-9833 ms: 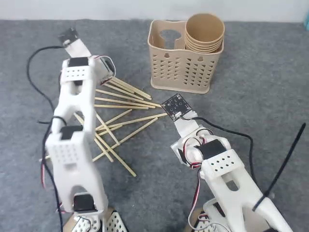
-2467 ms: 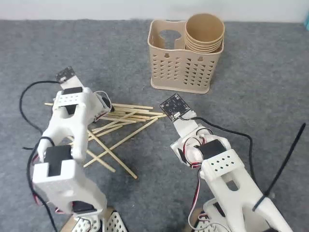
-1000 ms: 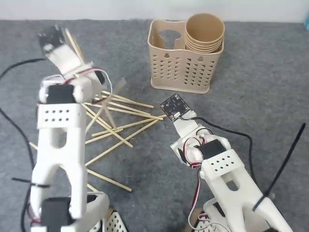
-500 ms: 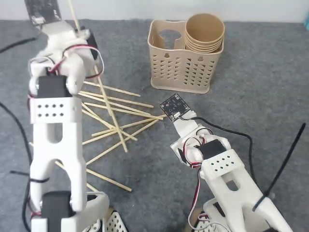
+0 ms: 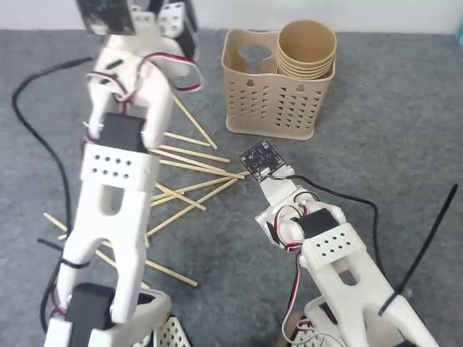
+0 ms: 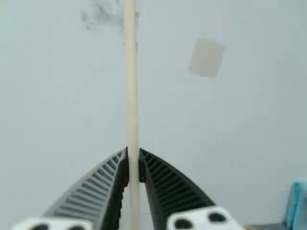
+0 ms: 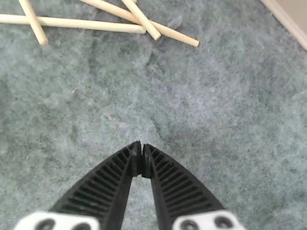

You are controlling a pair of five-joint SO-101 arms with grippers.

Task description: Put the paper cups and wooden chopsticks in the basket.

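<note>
Logging the high view first: the basket (image 5: 269,101) stands at the far side of the grey desk (image 5: 405,144), with a stack of paper cups (image 5: 307,45) nested in its right-hand compartment. Loose wooden chopsticks (image 5: 195,168) lie criss-crossed on the desk in front of the basket, partly under my left arm (image 5: 116,166). That arm stands tall, its wrist up by the far edge, left of the basket. My right arm (image 5: 340,260) sits low, its wrist near the chopstick ends.

Left wrist view: left gripper (image 6: 133,154) is clamped on a single chopstick (image 6: 130,72), which runs straight out past the fingertips against a pale wall (image 6: 230,124).

Right wrist view: right gripper (image 7: 142,147) is closed on nothing, tips touching, just above the desk. Several chopstick ends lie ahead, apart from it.
</note>
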